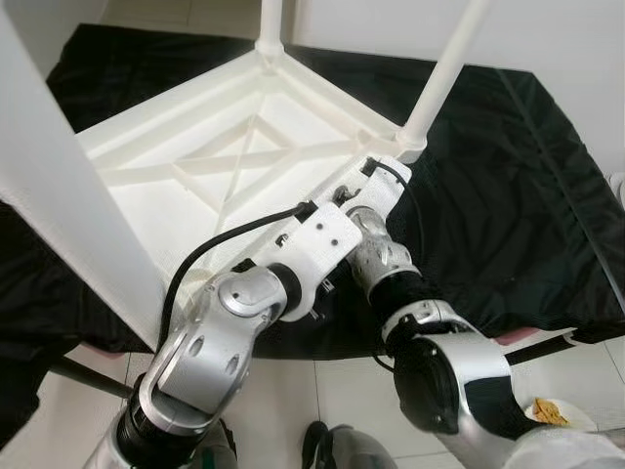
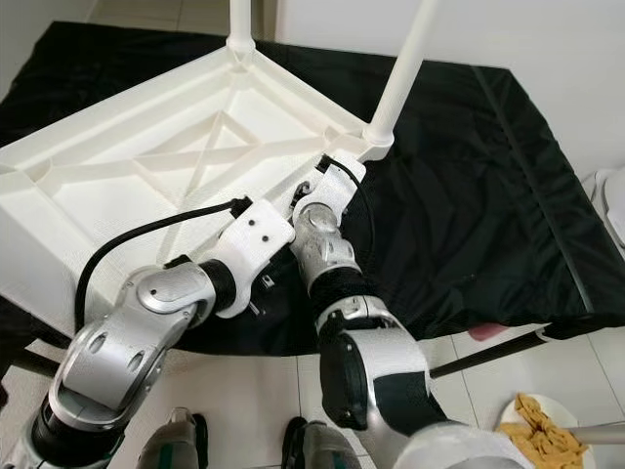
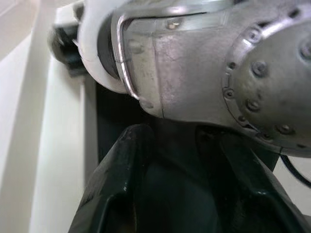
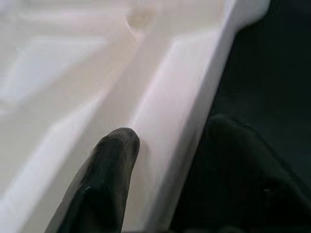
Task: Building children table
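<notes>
A white plastic children's table [image 1: 127, 137] lies upside down on a black cloth [image 1: 508, 195]. Two round legs stand up from its far corners [image 1: 444, 68] [image 1: 270, 24], and a third leg [image 1: 59, 205] rises close at my left. My right gripper [image 4: 175, 138] straddles the near right rim [image 4: 194, 97], with one finger [image 4: 114, 150] inside the table and the other outside over the cloth. My left gripper [image 3: 184, 150] sits just behind the right arm's silver wrist [image 3: 209, 63], beside the rim, fingers apart with nothing seen between them.
The cloth covers a raised work table, with pale tiles [image 1: 322, 391] below by my feet. A round white base with a crumpled yellow-brown cloth on it lies on the tiles at my right. A white wall [image 2: 527, 29] stands behind the table.
</notes>
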{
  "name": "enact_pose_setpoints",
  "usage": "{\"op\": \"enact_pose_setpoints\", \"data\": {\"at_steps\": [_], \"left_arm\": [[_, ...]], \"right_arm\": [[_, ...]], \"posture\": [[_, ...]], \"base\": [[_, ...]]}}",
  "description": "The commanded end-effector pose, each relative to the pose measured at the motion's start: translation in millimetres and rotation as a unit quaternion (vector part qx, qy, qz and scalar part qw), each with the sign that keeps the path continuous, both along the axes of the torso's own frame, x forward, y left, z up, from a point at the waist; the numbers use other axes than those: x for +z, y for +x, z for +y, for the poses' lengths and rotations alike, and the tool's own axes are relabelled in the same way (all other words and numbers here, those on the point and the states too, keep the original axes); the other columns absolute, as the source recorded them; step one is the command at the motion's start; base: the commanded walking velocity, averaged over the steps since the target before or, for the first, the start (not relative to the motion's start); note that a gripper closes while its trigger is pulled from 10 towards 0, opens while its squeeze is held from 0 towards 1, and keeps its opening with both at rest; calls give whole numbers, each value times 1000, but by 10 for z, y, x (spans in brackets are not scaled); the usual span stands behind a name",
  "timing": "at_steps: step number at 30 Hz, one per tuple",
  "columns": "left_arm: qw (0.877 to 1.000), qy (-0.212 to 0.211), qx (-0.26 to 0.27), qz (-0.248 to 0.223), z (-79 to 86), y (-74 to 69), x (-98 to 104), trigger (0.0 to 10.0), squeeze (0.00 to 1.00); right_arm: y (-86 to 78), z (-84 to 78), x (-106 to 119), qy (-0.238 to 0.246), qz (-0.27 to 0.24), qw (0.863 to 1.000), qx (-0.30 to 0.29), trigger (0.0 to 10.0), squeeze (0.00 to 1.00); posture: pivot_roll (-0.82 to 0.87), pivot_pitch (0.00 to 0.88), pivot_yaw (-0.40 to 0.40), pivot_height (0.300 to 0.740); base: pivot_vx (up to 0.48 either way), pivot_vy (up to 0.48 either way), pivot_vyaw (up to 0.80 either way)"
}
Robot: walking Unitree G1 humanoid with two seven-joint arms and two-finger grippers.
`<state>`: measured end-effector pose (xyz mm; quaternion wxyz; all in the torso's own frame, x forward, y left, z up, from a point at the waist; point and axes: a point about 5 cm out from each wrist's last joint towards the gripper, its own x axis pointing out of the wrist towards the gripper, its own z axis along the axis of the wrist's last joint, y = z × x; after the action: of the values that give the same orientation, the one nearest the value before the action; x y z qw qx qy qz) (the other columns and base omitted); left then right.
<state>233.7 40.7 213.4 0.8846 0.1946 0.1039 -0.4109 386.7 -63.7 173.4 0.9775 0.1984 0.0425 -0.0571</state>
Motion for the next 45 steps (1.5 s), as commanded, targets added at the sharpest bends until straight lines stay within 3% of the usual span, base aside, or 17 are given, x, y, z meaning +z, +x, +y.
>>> {"op": "enact_pose_setpoints", "data": {"at_steps": [1,5,8,9,10,11,13,16,21,24,28,31,38,41,45], "left_arm": [[1000,3,1,-19,-48,-1,12,10000,0],[1000,16,1,-11,-43,6,-40,10000,0],[999,33,16,3,-13,39,-107,10000,0],[999,33,16,3,-13,39,-107,10000,0],[998,44,31,10,12,73,-146,10000,0],[998,44,31,10,12,73,-146,10000,0],[997,58,44,12,38,110,-184,10000,0],[997,64,51,12,52,129,-206,10000,0],[993,91,78,-2,103,203,-223,10000,0],[992,93,80,-5,105,213,-220,10000,0],[989,89,110,-31,137,309,-143,10000,0],[987,84,126,-43,171,368,-103,10000,0],[983,93,146,-63,210,445,-66,10000,0],[978,107,163,-69,231,487,-92,10000,0],[977,104,172,-68,232,501,-91,10000,0]], "right_arm": [[-46,33,13,-3,-31,999,11,10000,0],[-67,-38,73,7,-65,998,11,10000,0],[-149,-154,212,37,-145,988,31,10000,0],[-149,-154,212,37,-145,988,31,10000,0],[-256,-239,316,55,-216,973,58,10000,0],[-256,-239,316,55,-216,973,58,10000,0],[-353,-299,372,67,-261,960,79,10000,0],[-409,-335,380,70,-273,955,88,10000,0],[-701,-631,258,3,-301,949,99,10000,0],[-756,-654,245,-8,-306,946,108,10000,0],[-1044,-736,54,-54,-302,939,159,10000,0],[-1163,-773,-37,-64,-288,941,168,10000,0],[-1232,-736,-98,-67,-277,941,186,10000,0],[-1268,-679,-101,-81,-278,932,219,10000,0],[-1282,-687,-123,-87,-273,931,226,10000,0]], "posture": [[158,157,-110,740],[153,157,-105,740],[150,157,-97,740],[150,157,-97,740],[149,157,-93,740],[149,157,-93,740],[152,157,-91,740],[148,157,-88,740],[128,158,-73,740],[128,157,-72,740],[109,154,-61,740],[98,150,-54,740],[92,141,-53,740],[86,133,-57,740],[87,132,-58,740]], "base": [[0,0,0],[0,0,0],[0,0,0],[0,0,0],[0,0,0],[0,0,0],[0,0,0],[0,0,0],[0,0,0],[0,0,0],[0,0,0],[0,0,0],[0,0,0],[0,0,0],[0,0,0]]}}
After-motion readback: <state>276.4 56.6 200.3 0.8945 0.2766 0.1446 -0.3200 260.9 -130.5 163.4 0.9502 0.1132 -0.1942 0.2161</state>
